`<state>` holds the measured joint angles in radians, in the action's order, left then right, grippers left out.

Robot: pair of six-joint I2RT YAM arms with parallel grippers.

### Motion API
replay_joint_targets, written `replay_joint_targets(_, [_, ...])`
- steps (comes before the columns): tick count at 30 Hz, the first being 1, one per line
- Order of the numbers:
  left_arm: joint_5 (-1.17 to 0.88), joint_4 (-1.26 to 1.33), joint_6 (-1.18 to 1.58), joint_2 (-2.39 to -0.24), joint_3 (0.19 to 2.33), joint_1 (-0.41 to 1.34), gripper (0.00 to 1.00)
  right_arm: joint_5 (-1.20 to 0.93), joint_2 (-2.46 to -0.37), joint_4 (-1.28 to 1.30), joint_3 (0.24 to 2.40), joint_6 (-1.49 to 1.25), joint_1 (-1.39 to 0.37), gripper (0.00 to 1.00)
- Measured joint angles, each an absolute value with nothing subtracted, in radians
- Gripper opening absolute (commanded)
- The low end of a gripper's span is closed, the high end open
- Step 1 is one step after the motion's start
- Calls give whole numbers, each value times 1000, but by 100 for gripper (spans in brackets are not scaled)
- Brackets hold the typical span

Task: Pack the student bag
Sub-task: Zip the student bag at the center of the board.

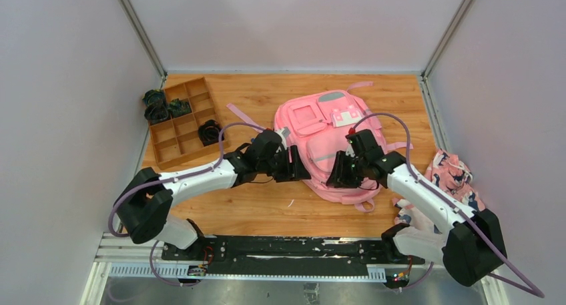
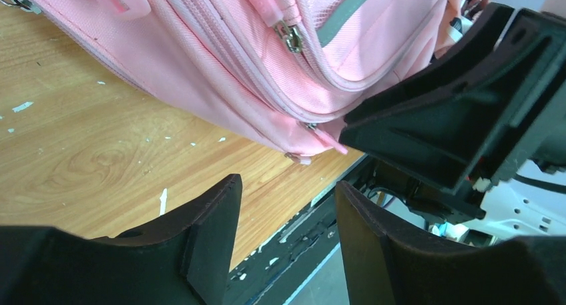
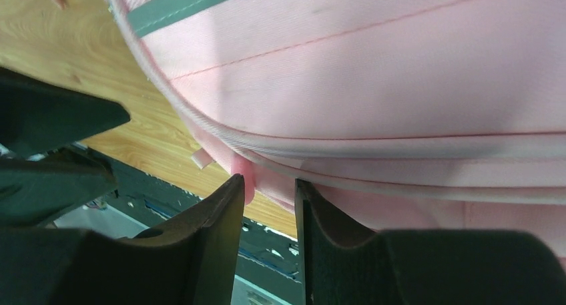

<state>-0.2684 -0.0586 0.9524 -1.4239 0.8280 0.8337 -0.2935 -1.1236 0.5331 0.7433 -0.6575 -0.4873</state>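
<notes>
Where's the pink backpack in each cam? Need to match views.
Top external: the pink fabric backpack lies centre-right on the wooden table.
Left wrist: it fills the top left and middle of the picture.
Right wrist: it fills the upper right.
Shared landmark: its grey strip, seen in all three.

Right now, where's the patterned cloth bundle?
Top view: patterned cloth bundle at the right edge of the table, beside the right arm, right of the student bag.
</notes>
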Motion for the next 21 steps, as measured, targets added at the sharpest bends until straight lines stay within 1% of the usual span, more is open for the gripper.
replay_joint_targets(7, [-278, -46, 970, -1468, 834, 834, 59, -274, -1124, 522, 766, -587, -570, 42])
replay_joint_targets(21, [-280, -31, 982, -1489, 845, 834, 59, -104, -1131, 575, 854, -548, -713, 44])
